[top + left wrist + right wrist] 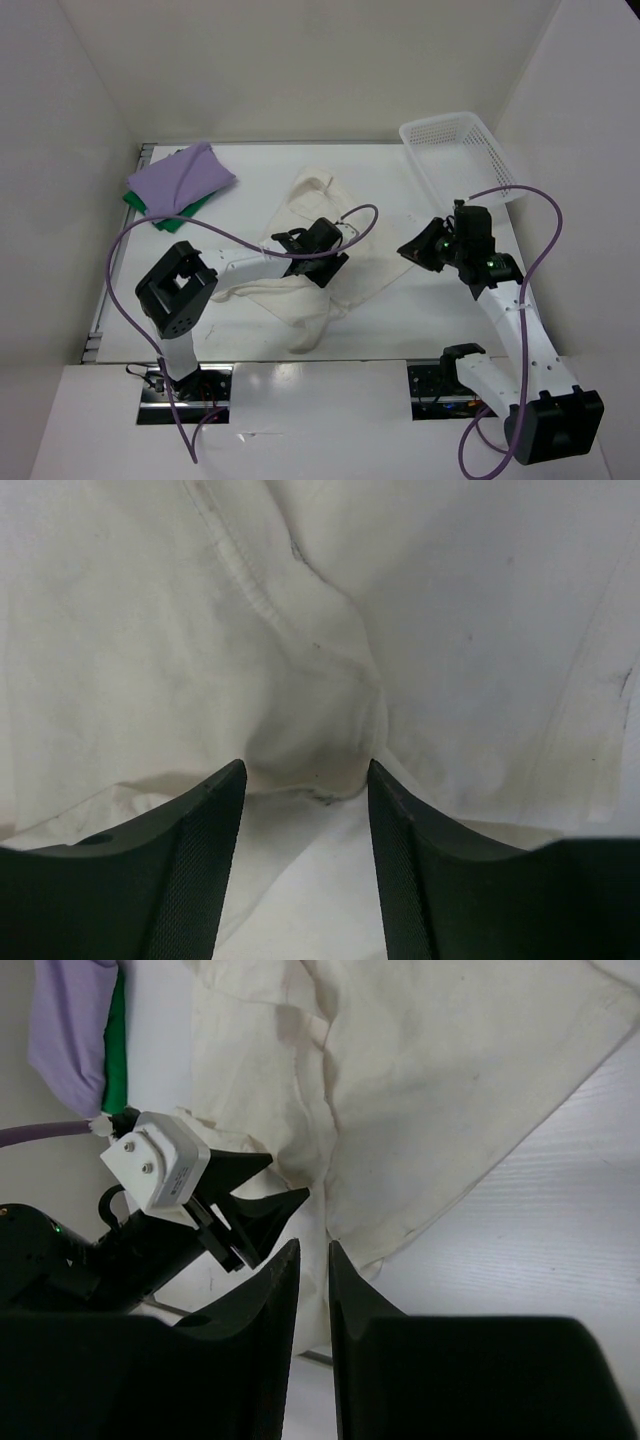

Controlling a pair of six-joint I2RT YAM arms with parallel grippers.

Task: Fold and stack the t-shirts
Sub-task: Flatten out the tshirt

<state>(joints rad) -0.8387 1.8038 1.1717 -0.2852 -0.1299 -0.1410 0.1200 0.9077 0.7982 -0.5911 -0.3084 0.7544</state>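
Fingers (200, 860) of left gripper (305, 770) apart, w/ a ridge of cream shirt (450, 630) between tips. Right gripper (310, 1248): narrow gap, empty, cloth just ahead. Step: folding it; next prob. a firm pinch on that ridge.

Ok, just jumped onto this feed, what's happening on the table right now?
The left end effector is down on the cream t-shirt, which lies rumpled and unfolded mid-table. Its jaws are open, with a ridge of cloth bunched at the tips. The right end effector hangs off to the shirt's right, jaws narrowly parted, holding nothing. The lavender t-shirt sits folded on the green t-shirt in the far left corner.
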